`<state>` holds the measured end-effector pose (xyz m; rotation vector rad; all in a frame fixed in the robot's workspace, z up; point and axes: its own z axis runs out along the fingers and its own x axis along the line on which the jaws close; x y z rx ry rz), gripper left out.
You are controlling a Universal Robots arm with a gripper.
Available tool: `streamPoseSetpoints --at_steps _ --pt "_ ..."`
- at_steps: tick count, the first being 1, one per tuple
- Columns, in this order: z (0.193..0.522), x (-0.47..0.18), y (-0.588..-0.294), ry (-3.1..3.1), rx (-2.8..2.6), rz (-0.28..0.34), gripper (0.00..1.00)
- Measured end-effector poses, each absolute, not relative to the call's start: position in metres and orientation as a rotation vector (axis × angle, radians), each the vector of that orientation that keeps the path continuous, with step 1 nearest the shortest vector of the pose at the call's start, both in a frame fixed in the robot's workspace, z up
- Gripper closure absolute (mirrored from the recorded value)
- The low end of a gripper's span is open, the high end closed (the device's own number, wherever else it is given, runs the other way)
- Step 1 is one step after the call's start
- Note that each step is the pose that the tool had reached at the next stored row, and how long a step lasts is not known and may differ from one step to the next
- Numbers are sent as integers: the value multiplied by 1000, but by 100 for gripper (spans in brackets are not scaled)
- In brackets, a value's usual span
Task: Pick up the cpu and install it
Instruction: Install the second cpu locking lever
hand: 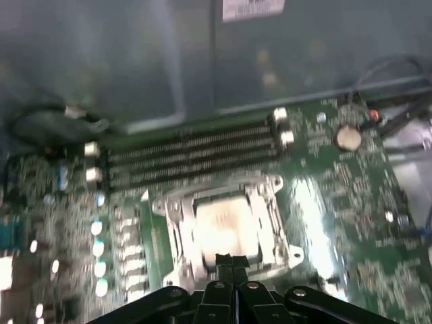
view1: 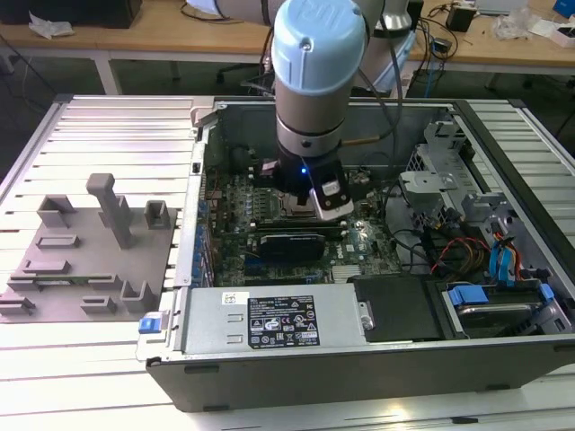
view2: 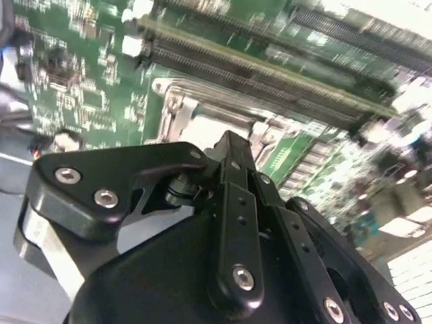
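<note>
One cpu [hand: 226, 226] shows in the first wrist view: a small flat square chip with a pale, silvery-white top, lying level inside the metal-rimmed socket frame [hand: 280, 223] on the green motherboard [hand: 351, 202]. In the second wrist view the same chip [view2: 212, 128] is a light patch within that frame. Four long dark memory slots [hand: 189, 158] run side by side at 12 o'clock of the socket in the first wrist view.

The claw [hand: 225, 264] hangs directly over the chip's near edge, its black fingertips [hand: 217, 262] drawn together to a narrow point with no visible gap and nothing held between them; whether they touch the chip cannot be told.

In the exterior view, the single arm [view1: 319, 81] reaches down into the open computer case [view1: 359, 359], and one grey fixture plate [view1: 54, 269] lies on the table at 9 o'clock of the case
</note>
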<state>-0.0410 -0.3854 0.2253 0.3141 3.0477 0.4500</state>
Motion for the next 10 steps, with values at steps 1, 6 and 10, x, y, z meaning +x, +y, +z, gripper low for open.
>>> streamPoseSetpoints --at_steps 1,6,10 --pt "228 -38 -377 3048 314 446 89" --pt "231 -37 -377 3049 311 441 89" --pt "231 -37 -377 3050 310 441 89"
